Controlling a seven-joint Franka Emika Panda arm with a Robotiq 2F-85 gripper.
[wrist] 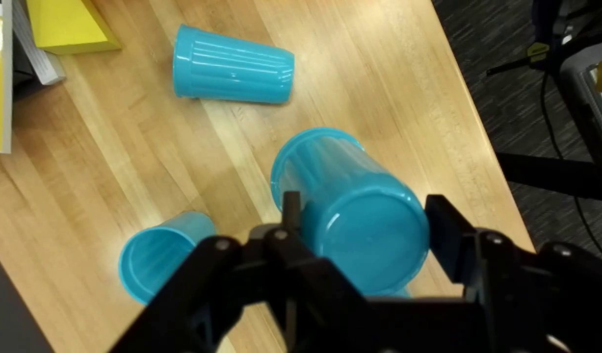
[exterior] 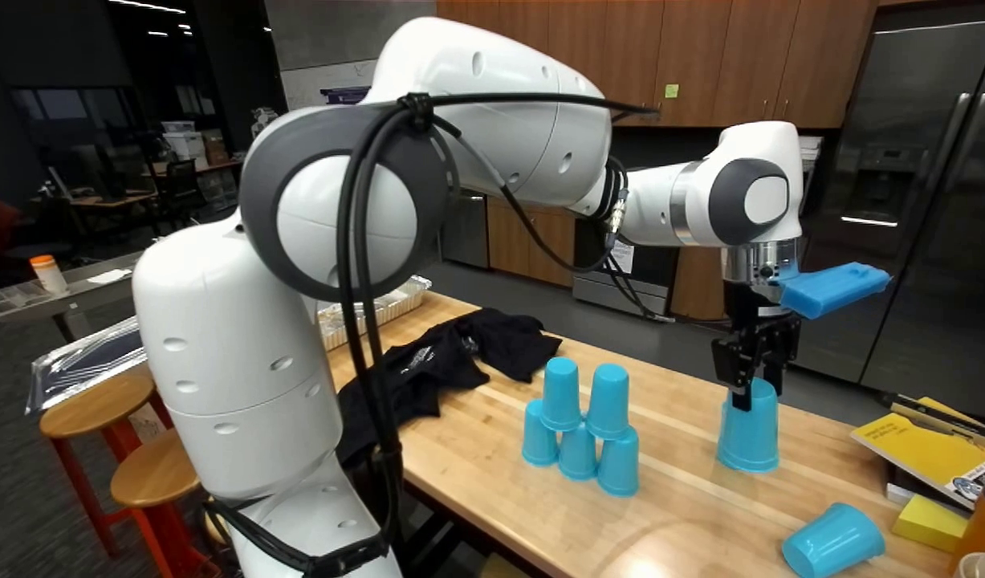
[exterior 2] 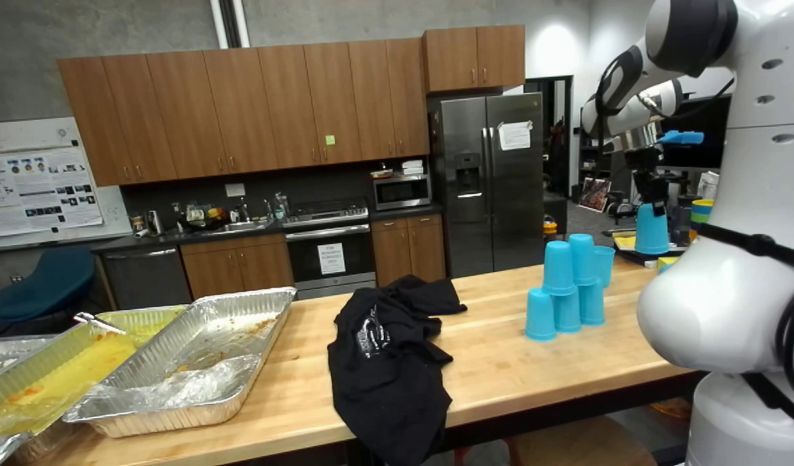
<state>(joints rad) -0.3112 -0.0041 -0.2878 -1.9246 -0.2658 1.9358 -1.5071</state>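
Your hand is clamped on an inverted blue cup, its long axis near vertical, over the desk; in both exterior views, the five-cup stack stands apart, to the cup's left.

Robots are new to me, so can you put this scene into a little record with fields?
Grip: gripper closed on a blue cup, base up
Stack: five cups, base up, two above three
Loose: upright cup, sideways cup
Surface: wooden table
Also on it: black cloth, foil trays, yellow block
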